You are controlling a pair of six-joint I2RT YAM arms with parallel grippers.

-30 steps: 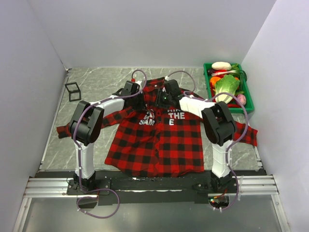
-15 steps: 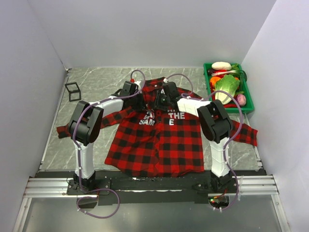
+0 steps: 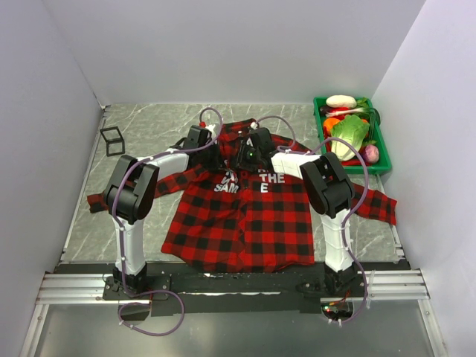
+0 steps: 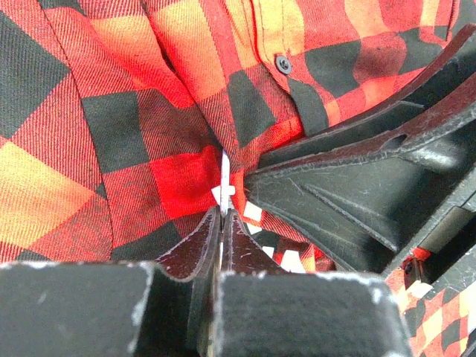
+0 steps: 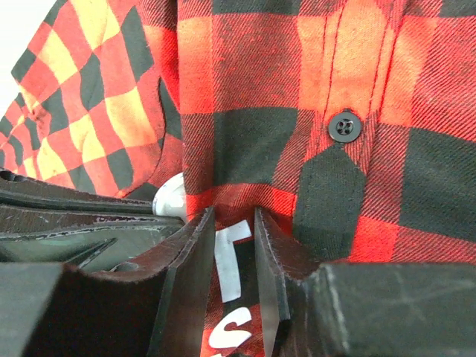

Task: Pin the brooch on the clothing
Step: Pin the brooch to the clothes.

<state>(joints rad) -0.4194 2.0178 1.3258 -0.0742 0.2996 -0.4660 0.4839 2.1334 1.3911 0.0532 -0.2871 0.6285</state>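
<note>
The red-and-black plaid shirt (image 3: 245,216) lies flat on the table, its white letters on the chest. Both grippers meet at the chest just below the collar. My left gripper (image 4: 222,216) is shut on the brooch (image 4: 224,178), which shows edge-on as a thin pale sliver touching the cloth. In the right wrist view the brooch (image 5: 169,195) is a pale round disc, half hidden behind a fold. My right gripper (image 5: 234,216) is part open around a raised fold of the shirt (image 5: 245,74) by the letter T. From above, the left gripper (image 3: 216,158) and the right gripper (image 3: 239,159) nearly touch.
A green tray (image 3: 378,152) of toy vegetables stands at the back right. A small black wire-frame cube (image 3: 113,140) sits at the back left. White walls close in three sides. The shirt's sleeves spread left and right. A black button (image 5: 344,126) sits above the right fingers.
My right arm has swung a little to the left, bringing its gripper closer to the left gripper. The left arm and the shirt have hardly moved.
</note>
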